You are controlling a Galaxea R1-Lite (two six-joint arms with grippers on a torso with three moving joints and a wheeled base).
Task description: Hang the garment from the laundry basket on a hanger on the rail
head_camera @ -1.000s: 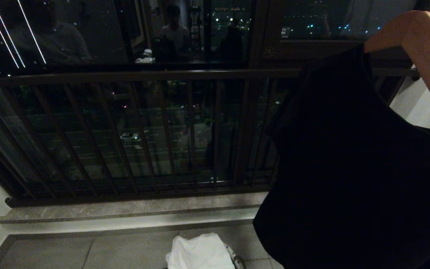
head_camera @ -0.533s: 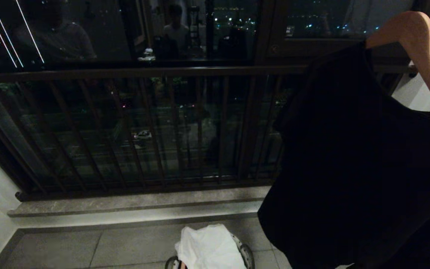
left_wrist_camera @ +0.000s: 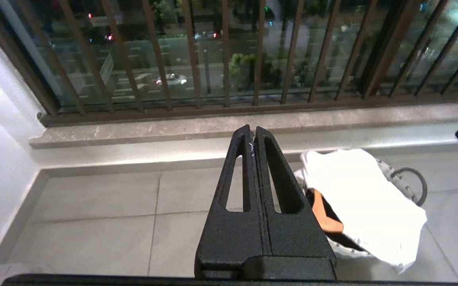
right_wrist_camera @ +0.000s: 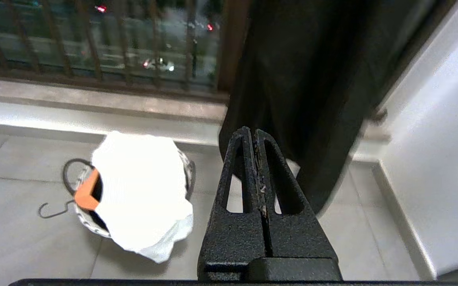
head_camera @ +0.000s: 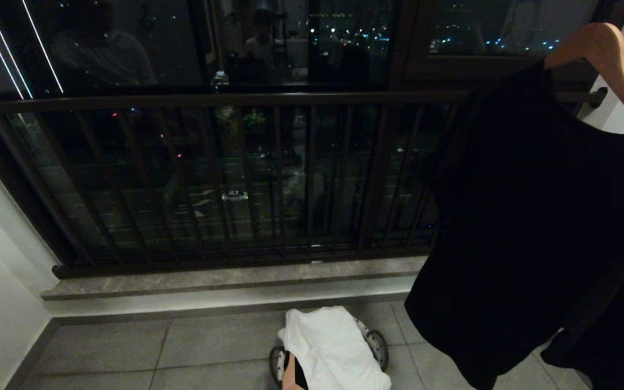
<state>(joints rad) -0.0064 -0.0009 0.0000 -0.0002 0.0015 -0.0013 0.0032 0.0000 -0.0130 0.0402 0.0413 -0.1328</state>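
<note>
Still early: the approach step, nothing picked up yet.

Railing (head_camera: 209,100) with dark bars runs across the far side, above a stone sill (head_camera: 225,279). Tiled floor (head_camera: 128,346) near.

Black shirt (head_camera: 534,216) hangs far right on a wooden hanger (head_camera: 604,59), filling that side.

Basket (head_camera: 379,346) sits on the floor, near centre, just left of the black shirt's hem. White garment (head_camera: 333,346) lies draped over it, spilling past the rim. An orange hanger (right_wrist_camera: 87,190) pokes out beneath, its wire hook (right_wrist_camera: 52,212) resting on the tiles.

Left hand (left_wrist_camera: 253,137) clenched, empty, high above the floor. Right hand (right_wrist_camera: 251,137) likewise clenched and empty, basket below and to its left.

Next, by my reading: open one hand, lower to the basket, pinch the white cloth.
</note>
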